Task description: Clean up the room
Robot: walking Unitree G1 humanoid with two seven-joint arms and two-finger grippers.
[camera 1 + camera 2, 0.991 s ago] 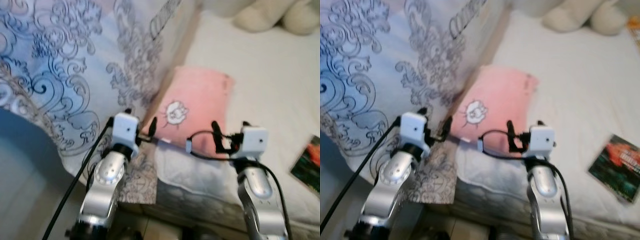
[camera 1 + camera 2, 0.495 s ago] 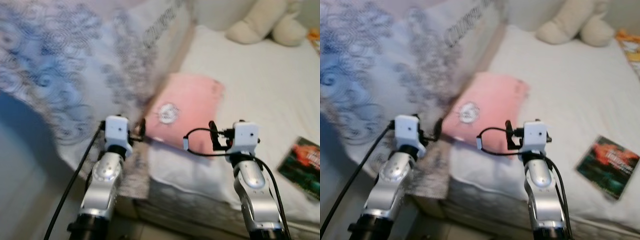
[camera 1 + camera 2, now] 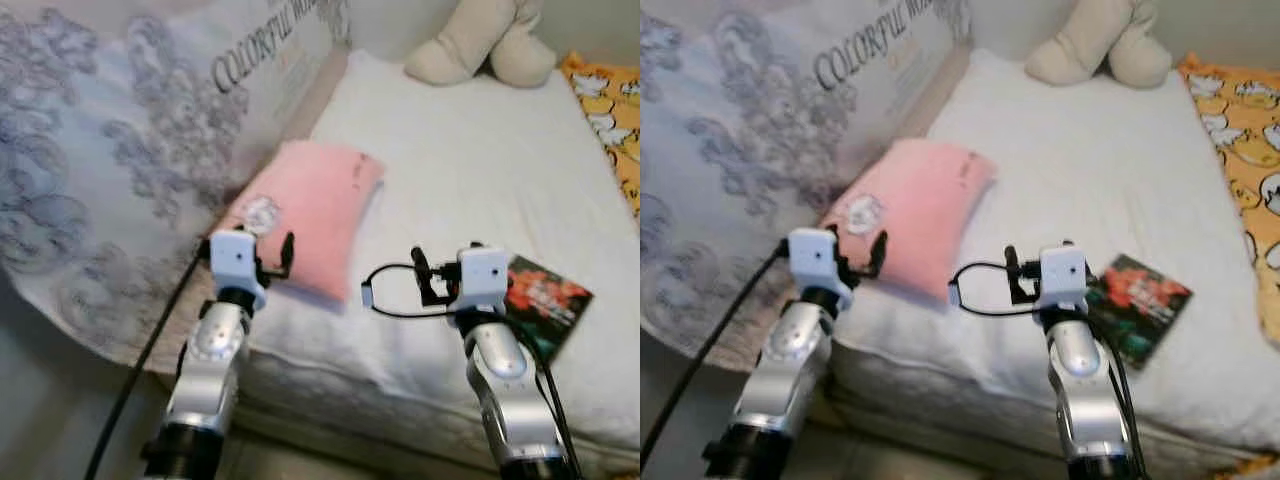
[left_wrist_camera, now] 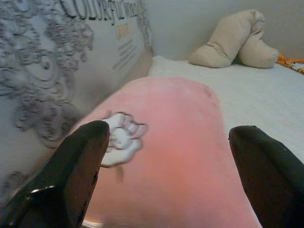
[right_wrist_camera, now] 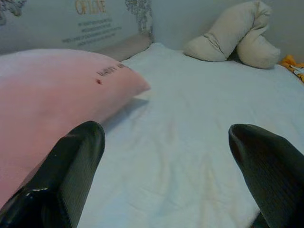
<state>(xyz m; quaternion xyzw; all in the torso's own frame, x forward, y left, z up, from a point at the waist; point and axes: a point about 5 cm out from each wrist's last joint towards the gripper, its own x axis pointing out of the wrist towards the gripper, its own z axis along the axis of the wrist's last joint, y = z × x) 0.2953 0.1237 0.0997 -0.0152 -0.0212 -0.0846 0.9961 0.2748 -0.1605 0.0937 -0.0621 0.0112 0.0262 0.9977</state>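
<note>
Both sets of jaws stand released and empty. Our left gripper (image 3: pixel 272 262) hovers at the near edge of the pink pillow (image 3: pixel 305 215), its two black fingers (image 4: pixel 66 175) spread wide to either side of the pillow's end; we cannot tell whether they touch the fabric. Our right gripper (image 3: pixel 420 283) hangs over bare sheet just beside the pillow's corner, with a book (image 3: pixel 540 303) lying flat near it on its right.

Task progress, as we judge it: early. Nothing is grasped. The pillow lies askew near the bed's front left edge, the book is loose on the bed (image 3: pixel 470 160), and a beige plush toy (image 3: pixel 480 42) slumps at the far end. An orange patterned blanket (image 3: pixel 610 110) runs along the right edge. All of these appear left to tidy.

Materials: the pillow is soft, plump, rectangular, matte pink with a small white embroidered motif. The sheet is white, lightly wrinkled cloth. The book is thin, with a glossy dark cover in red and green. A grey-white quilt (image 3: pixel 110 150) with scroll print and lettering drapes on the left, limp and loose.
</note>
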